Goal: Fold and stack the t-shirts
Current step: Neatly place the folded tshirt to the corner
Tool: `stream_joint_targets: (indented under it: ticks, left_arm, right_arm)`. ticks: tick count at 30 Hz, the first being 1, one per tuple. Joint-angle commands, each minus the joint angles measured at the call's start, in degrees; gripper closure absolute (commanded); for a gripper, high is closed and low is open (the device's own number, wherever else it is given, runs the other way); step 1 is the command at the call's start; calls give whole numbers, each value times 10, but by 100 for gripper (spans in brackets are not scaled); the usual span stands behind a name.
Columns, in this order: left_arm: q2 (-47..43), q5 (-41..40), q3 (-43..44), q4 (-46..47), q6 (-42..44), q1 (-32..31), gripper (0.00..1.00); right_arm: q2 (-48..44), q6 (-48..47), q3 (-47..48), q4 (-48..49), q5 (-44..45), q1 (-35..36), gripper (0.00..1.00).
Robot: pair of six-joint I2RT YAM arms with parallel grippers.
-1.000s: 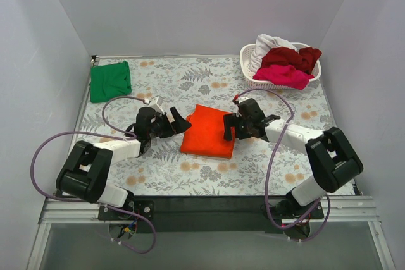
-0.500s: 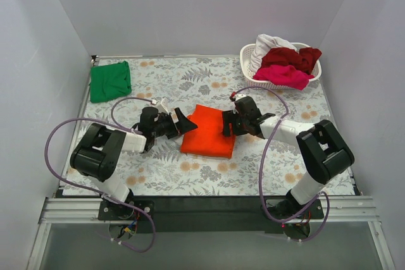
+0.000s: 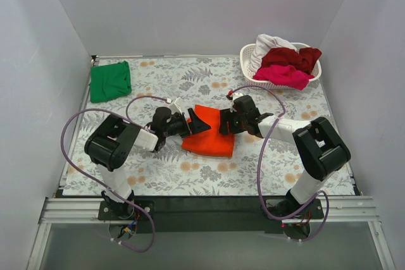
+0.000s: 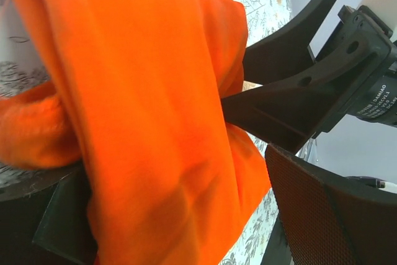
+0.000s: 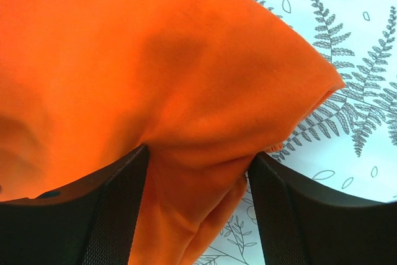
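Observation:
The bright orange-red t-shirt (image 3: pixel 209 140) lies folded in the middle of the table. My left gripper (image 3: pixel 195 120) is at its far left edge, jaws spread wide, with the cloth (image 4: pixel 142 91) lying between the fingers (image 4: pixel 335 215). My right gripper (image 3: pixel 225 123) is at the far right edge. Its jaws have closed in on a bunched fold of the orange cloth (image 5: pixel 198 79), which touches both pads (image 5: pixel 111 215). The green t-shirt (image 3: pixel 110 81) lies folded at the far left corner.
A white lattice basket (image 3: pixel 253 81) at the far right holds a white shirt (image 3: pixel 269 43), a dark red one (image 3: pixel 292 58) and a magenta one (image 3: pixel 285 77). Grey walls enclose the table on three sides. Purple cables loop from both arms.
Both grippers have moved inward onto the orange-red shirt from either side. The right jaws have closed in on its far right edge. The shirt's far edge is bunched narrower.

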Motion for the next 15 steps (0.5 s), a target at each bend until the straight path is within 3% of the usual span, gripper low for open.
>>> stream_joint_targets:
  ticks: [1,5,9,12,13,15]
  left_arm:
    - [42,-21,-10,-78,-6,-31,8]
    - [57,-27,-3,-77,-8,-41,13]
    - [66,-41,7,-88,-5,-49,38]
    - [75,-63,16,-110,6,-49,65]
    - [78,-69,20,-115,8,-49,86]
    - [80,-82,32,-133,18,-50,100]
  right_arm:
    - [27,7,-10,-12,-38,8,42]
    - [28,8,-14,-5,-48,9,44]
    - [30,9,-17,1,-50,12,44]
    - [26,9,-23,2,-49,12,44]
    - [22,10,-25,2,-49,12,45]
    - [17,10,-32,2,-49,12,45]
